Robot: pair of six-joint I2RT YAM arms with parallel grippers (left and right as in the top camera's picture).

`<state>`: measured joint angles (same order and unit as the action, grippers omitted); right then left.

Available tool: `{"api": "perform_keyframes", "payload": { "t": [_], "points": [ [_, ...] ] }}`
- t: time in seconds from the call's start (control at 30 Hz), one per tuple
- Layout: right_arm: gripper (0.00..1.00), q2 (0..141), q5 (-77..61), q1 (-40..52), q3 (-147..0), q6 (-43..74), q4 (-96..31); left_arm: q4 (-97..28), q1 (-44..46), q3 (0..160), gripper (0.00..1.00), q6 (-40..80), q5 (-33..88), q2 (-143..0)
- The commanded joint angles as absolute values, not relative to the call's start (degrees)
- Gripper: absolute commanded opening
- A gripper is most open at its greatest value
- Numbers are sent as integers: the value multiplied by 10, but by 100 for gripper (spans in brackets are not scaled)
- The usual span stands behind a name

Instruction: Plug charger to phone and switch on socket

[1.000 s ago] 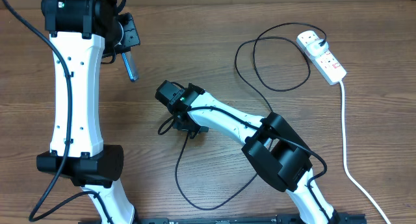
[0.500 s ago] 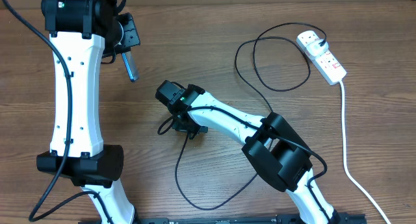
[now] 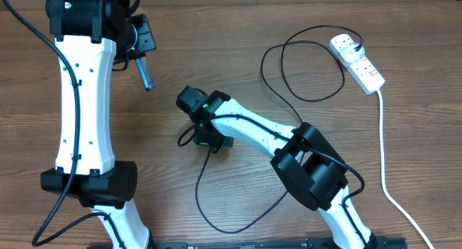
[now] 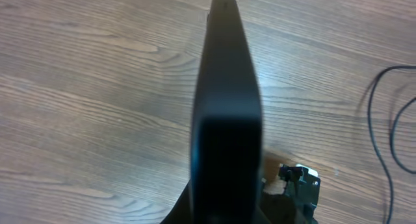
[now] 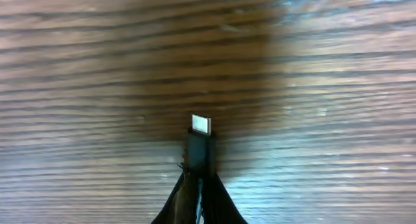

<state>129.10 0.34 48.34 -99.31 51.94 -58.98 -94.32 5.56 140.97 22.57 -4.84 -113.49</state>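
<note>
Left fingers (image 4: pixel 179 217) clamped on the phone (image 3: pixel 146 73), upper left of the overhead frame. I see the phone edge-on there, a sliver of blue showing; in the left wrist view it is only a dark slab.

Right fingers (image 5: pixel 178 206) shut on the charger (image 3: pixel 196 195) just behind its plug tip (image 5: pixel 200 124), left of centre overhead, well apart from the phone. The tip pokes out over the wood surface (image 3: pixel 238 32).

The black cable loops toward the lower edge, then up to the socket (image 3: pixel 359 62) at upper right. The socket's white lead (image 3: pixel 382 144) runs down the right side.
</note>
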Motion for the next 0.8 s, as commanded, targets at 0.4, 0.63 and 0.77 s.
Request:
{"api": "perform_keyframes", "payload": {
  "t": [0.4, 0.63, 0.77],
  "points": [
    [4, 1009, -116, 419, -1055, 345, -652, -838, 5, 1414, 4, 192, 327, -1132],
    [4, 908, -177, 420, -1055, 318, -650, -790, -45, 1414, 4, 170, 608, -1132],
    [4, 895, -208, 420, -1055, 309, -642, -792, -50, 1414, 4, 149, 698, -1132]
  ]
}}
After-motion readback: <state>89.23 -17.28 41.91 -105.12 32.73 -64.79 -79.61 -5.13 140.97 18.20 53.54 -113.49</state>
